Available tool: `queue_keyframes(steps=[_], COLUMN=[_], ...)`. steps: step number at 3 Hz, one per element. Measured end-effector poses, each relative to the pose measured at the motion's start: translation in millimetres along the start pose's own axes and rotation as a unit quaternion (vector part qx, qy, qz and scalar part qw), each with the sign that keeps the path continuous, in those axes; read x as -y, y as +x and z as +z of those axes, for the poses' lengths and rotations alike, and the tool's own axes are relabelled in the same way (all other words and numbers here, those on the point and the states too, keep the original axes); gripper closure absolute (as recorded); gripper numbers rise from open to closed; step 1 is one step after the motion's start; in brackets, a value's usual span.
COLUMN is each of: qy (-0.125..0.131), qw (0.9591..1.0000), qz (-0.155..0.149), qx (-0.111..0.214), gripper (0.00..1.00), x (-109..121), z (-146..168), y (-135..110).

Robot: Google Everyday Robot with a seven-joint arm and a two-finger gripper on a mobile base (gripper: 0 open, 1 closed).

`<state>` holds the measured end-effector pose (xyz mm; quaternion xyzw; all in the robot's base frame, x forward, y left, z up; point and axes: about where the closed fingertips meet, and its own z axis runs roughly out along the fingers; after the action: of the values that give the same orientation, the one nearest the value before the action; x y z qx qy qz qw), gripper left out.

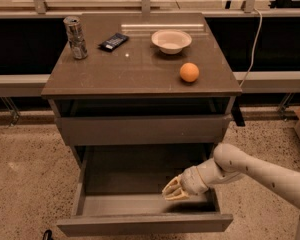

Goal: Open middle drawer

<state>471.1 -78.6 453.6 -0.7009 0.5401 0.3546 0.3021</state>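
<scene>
The middle drawer (140, 204) stands pulled out of the grey-brown cabinet (140, 74). Its plain grey inside shows and its flat front panel (145, 224) is nearest the camera. My gripper (174, 191) is inside the drawer at its right side, just behind the front panel and low over the drawer floor. The white arm (250, 171) reaches in from the right. The top drawer front (140, 130) above is shut. Any drawer below is hidden by the open one.
On the cabinet top stand a metal can (76, 37), a dark flat packet (113, 42), a white bowl (171, 40) and an orange (189, 72). A cable (252, 44) hangs at the right. Speckled floor (25, 184) lies on both sides of the cabinet.
</scene>
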Motion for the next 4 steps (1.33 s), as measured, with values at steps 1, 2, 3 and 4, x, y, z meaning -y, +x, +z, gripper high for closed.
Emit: queue_keyframes(steps=[1,2,3,4], qy=[-0.002,-0.004,-0.007,0.011], qw=[1.0000,1.0000,0.9998,0.9987], qz=[0.000,0.000,0.009,0.018], qx=[0.001,0.003,0.017,0.047], gripper=[0.27,0.03,0.00,0.00], x=[-0.6,-1.2,-3.8,-14.4], z=[2.1,4.1,2.0,-2.3], y=[-0.4,-0.8,1.3,-6.1])
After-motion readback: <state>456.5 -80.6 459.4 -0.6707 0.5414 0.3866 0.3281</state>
